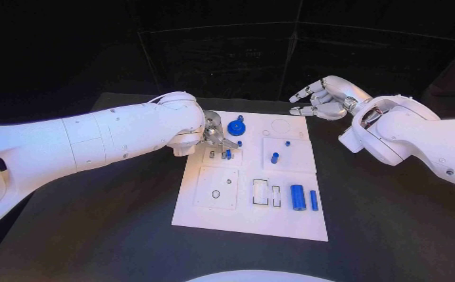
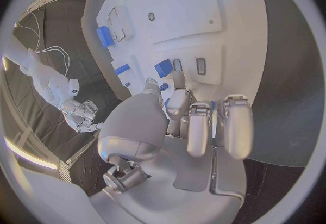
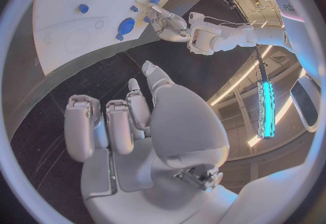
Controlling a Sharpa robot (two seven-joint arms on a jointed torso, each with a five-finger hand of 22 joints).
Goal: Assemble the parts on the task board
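The white task board [image 1: 248,219] lies mid-table. My left hand [image 1: 217,136] hovers over its far left part with nothing in it. One extended fingertip [image 2: 179,79] is close beside a small blue block [image 2: 163,67] that stands by two slots; whether they touch I cannot tell. Just behind that hand sits a round blue part [image 1: 236,126]. Two blue pegs [image 1: 275,158] stand right of centre. A blue cylinder [image 1: 298,196] and a thin blue bar [image 1: 313,200] lie at the near right. My right hand [image 1: 322,98] is raised beyond the far right corner, fingers apart, holding nothing.
Outlined rectangular slots [image 1: 261,192] and a hexagonal hole [image 1: 216,194] mark the board's near half. Black table [image 1: 114,229] surrounds the board on all sides. My left hand [image 3: 170,22] and the board [image 3: 64,39] also appear in the right wrist view.
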